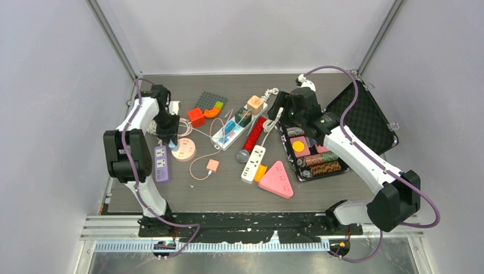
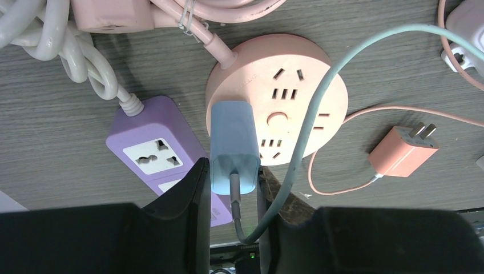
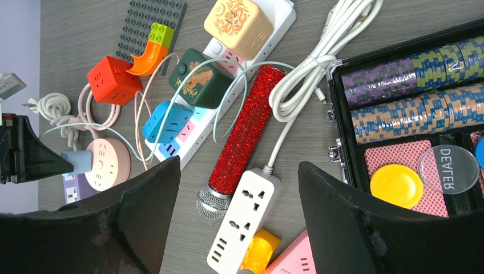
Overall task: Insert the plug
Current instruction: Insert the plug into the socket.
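A light blue plug (image 2: 234,142) with a teal cable (image 2: 319,103) stands against the left part of the round pink socket hub (image 2: 297,97). Its prongs are hidden. My left gripper (image 2: 231,171) has a finger pressed on each side of the plug. From above, the left gripper (image 1: 169,137) hangs over the pink hub (image 1: 185,150), with the plug (image 1: 173,145) under it. My right gripper (image 3: 240,171) is open and holds nothing. It hovers high over the white power strip (image 3: 242,225), and from above it (image 1: 283,113) is near the table's middle back.
A purple power strip (image 2: 154,154) lies just left of the hub. A salmon charger (image 2: 402,151) lies to the hub's right. Further right are a red microphone (image 1: 254,137), a long white strip with cube adapters (image 1: 237,128), a pink triangular strip (image 1: 278,180) and a poker chip case (image 1: 319,154).
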### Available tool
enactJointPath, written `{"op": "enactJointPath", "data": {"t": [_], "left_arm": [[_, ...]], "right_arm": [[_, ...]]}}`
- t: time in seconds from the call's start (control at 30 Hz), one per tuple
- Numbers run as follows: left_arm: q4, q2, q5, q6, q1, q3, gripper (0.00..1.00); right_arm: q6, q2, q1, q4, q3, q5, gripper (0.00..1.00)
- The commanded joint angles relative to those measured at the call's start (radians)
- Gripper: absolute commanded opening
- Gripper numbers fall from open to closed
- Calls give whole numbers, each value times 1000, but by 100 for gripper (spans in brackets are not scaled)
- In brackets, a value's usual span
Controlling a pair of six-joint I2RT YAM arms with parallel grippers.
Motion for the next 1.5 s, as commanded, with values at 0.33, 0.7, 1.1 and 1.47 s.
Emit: {"op": "enactJointPath", "data": {"t": [0.33, 0.7, 1.1, 1.47], "left_arm": [[-56, 142, -119, 10, -67, -19, 0], [-87, 167, -104, -6, -60, 17, 4], [-154, 224, -21, 12, -39, 83, 0], [-139, 180, 15, 13, -39, 112, 28]], "right_arm": [[34, -29, -3, 42, 10, 20, 79], [42, -45, -6, 43, 11, 23, 79], [46, -87, -12, 42, 6, 30, 79], [52, -106, -14, 56, 4, 28, 80]]}}
